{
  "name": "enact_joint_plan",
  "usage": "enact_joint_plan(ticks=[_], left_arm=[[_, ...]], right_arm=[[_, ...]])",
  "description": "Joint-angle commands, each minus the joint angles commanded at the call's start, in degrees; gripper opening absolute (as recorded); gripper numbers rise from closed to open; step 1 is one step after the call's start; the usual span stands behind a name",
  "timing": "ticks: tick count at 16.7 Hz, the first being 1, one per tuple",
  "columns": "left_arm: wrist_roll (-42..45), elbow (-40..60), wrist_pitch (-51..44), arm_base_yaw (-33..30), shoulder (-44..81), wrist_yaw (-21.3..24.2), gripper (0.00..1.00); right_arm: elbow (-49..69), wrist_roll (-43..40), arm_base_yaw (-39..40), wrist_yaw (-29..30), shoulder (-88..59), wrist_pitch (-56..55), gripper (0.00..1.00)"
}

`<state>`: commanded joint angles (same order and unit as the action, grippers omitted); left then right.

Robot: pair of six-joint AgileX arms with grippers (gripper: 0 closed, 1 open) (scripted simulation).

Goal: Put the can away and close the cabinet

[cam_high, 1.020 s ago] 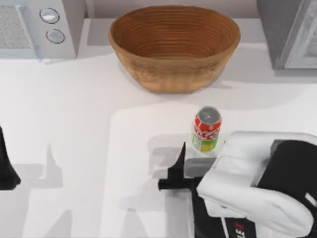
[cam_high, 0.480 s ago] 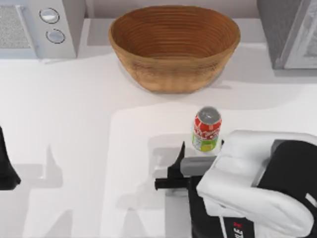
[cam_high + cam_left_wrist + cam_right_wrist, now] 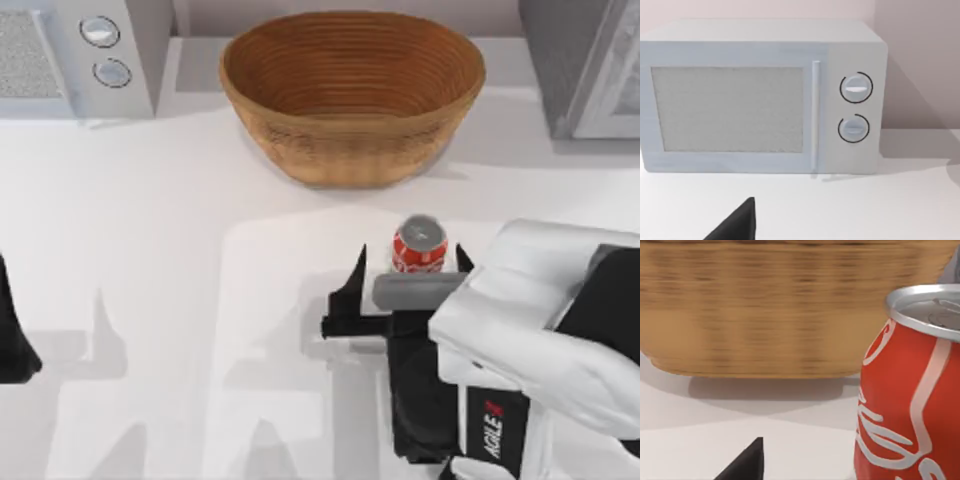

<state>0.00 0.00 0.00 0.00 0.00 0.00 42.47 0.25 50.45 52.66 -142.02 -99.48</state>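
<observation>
Your right gripper [image 3: 410,272] is straddling the can [image 3: 419,245], jaws spread wide, not touching it; the red, silver-topped can is standing upright.

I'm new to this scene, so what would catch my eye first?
The red can stands upright near the table's middle, with the right end effector open around it, one finger on each side. Behind it sits a big woven basket, and a microwave stands at the table's far left corner.
</observation>
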Motion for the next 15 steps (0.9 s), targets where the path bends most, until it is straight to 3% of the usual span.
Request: enact_joint_plan(ticks=[9, 15], left_arm=[[0.0, 0.0, 0.0, 0.0, 0.0, 0.0, 1.00], [0.0, 0.0, 0.0, 0.0, 0.0, 0.0, 1.00]], right_arm=[[1.3, 0.1, -2.5, -2.5, 0.2, 1.5, 1.00], [1.3, 0.1, -2.5, -2.5, 0.2, 1.5, 0.55]])
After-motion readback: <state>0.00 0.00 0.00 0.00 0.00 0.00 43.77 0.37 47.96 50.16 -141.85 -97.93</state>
